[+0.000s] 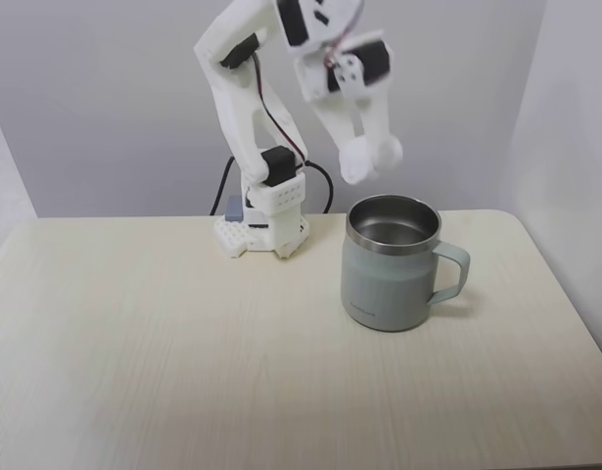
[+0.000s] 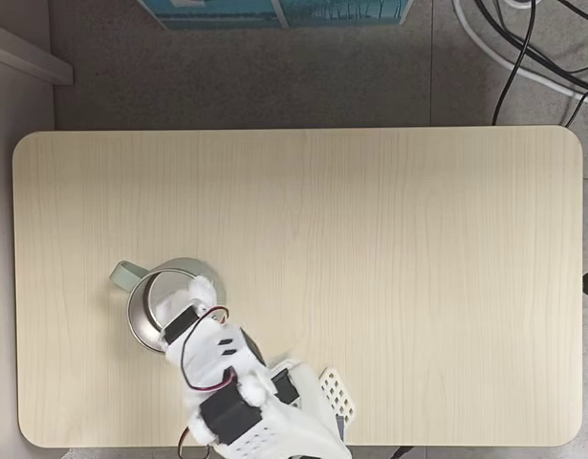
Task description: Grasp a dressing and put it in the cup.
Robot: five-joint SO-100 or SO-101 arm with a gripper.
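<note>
Above the cup's open mouth, the claw [image 1: 370, 160] hangs clear of the rim, pinching the dressing [image 1: 384, 152], a small white roll, between its fingers. From above, the claw [image 2: 188, 295] and dressing [image 2: 202, 287] sit over the steel interior, toward the rim's right side in that view. Cup [image 1: 391, 277]: pale mint-green, steel rim, upright on the table [image 1: 183, 352], handle to the right in the side-on fixed view, to the upper left seen from above [image 2: 126, 276]. White arm base [image 1: 264, 230] stands just behind and left of the cup.
</note>
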